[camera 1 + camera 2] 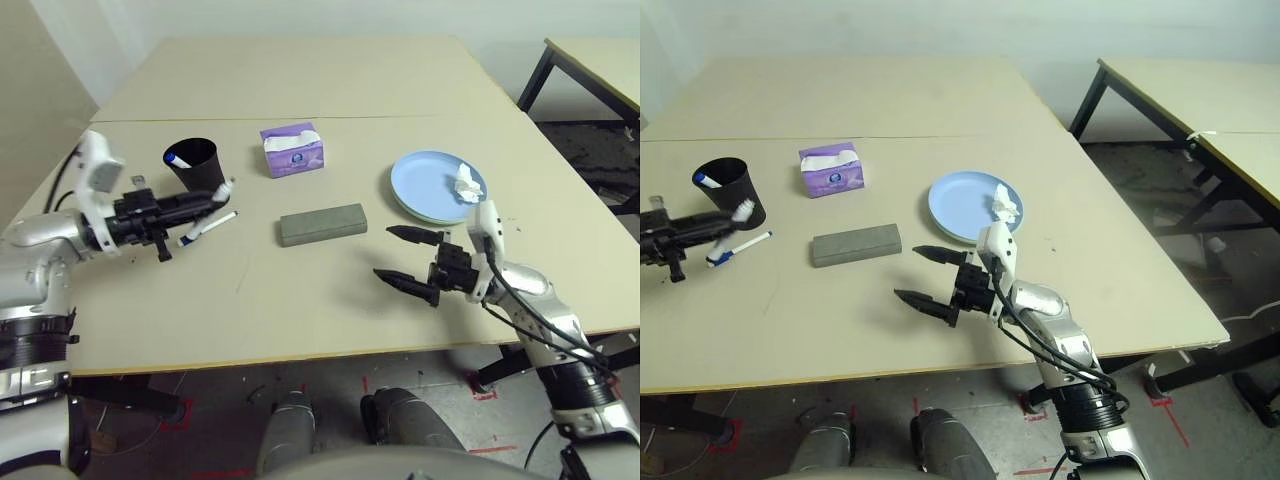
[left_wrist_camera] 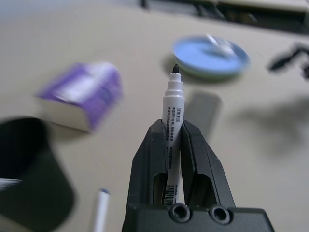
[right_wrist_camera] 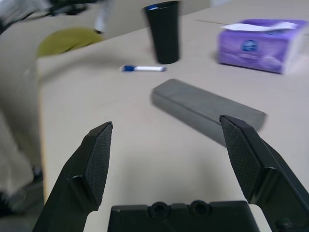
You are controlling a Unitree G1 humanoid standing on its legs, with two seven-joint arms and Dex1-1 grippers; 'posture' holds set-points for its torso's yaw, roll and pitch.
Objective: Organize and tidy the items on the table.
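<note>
Tabletop [image 1: 300, 300], beige, seamed. Case [image 1: 322, 224], grey, taken as landmark. Left of it: cup [image 1: 194, 165], black, one marker inside; a second marker [image 1: 207, 228] laid beside the cup; a third marker [image 2: 173, 121] clamped in the left hand [image 1: 205, 203]. Behind it: tissue box [image 1: 292, 150]. Right of it: plate [image 1: 437, 186], tissue [image 1: 466, 181] on top. Right hand [image 1: 405, 258] held spread wide, nothing gripped.

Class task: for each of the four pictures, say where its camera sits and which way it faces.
Left eye, head: down at the table, both forearms showing.
Right eye, head: same scene.
Left wrist: along the left tool, shut on a marker.
Right wrist: along the open right tool toward the grey case.
Both wrists share the tissue box.
</note>
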